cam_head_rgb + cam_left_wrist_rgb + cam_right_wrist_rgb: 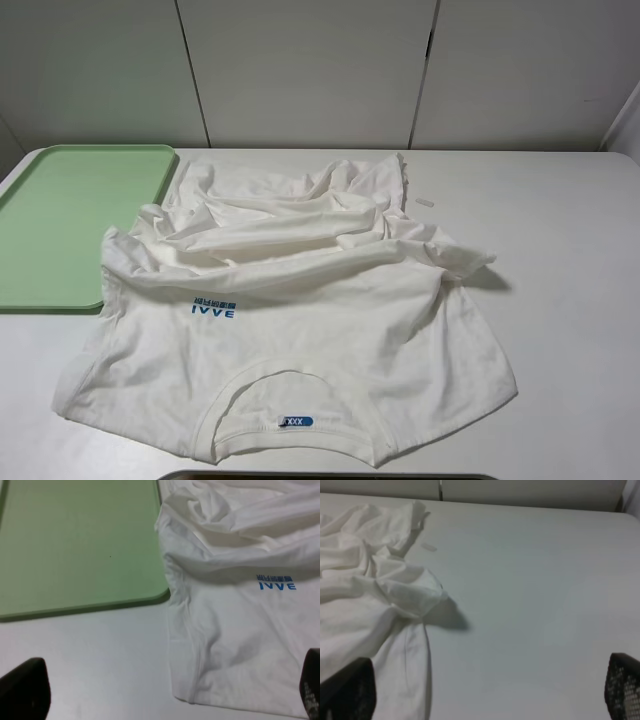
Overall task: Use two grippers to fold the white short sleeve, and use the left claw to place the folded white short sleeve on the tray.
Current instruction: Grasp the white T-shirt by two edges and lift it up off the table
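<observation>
Down at the wrists, the left claw [165, 697] hung with its fingers [22, 690] spread wide and empty above the shirt's side edge. The right gripper [485, 692] matched it, fingers [625, 687] parted on nothing, mostly over bare desk [570, 320]. Between them lay the white short sleeve [300, 340], collar and blue neck label [295, 422] nearest the high camera, IVVE print [213, 311] facing up. Its far half was bunched in ridges and one sleeve [465, 262] poked out rightward. Its left edge touched the near corner of the tray [50, 220] on the desk's left side. Nothing looked folded yet. The good play seemed to be for each side to pinch a matching edge, draw the bunched cloth flat first, then lift together so the fabric neither twisted nor dragged the tray.
</observation>
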`<state>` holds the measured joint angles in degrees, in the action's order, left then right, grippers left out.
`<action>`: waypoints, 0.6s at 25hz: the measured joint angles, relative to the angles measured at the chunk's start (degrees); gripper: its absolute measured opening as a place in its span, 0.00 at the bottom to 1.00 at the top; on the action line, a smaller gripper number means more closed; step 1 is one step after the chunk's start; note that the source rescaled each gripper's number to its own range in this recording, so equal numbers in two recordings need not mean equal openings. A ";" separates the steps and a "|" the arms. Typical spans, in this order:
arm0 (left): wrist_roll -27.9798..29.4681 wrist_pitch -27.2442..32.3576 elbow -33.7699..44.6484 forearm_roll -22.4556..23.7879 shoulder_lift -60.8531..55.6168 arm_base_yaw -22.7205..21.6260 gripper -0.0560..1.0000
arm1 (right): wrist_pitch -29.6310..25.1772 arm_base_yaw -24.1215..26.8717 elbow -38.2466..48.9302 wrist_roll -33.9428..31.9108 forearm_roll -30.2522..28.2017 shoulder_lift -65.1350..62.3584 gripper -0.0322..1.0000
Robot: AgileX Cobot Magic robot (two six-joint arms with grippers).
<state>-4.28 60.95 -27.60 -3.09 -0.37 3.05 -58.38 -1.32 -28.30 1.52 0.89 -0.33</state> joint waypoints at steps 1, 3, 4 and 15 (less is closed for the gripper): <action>0.00 0.00 0.00 0.00 0.00 0.00 1.00 | 0.00 0.00 0.00 0.00 0.00 0.14 1.00; 0.00 -0.06 0.00 0.00 0.00 0.00 1.00 | 0.00 0.00 0.00 0.00 0.00 0.49 1.00; 0.00 -0.06 -0.20 0.00 -0.01 0.00 1.00 | 0.00 0.00 0.00 0.00 0.21 1.30 1.00; -1.24 -1.10 -12.93 0.00 17.38 0.00 0.99 | 0.79 0.00 -11.79 3.24 3.53 24.39 1.00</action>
<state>-5.52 59.84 -40.54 -3.09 17.01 3.05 -57.59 -1.32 -40.09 4.75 4.42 24.06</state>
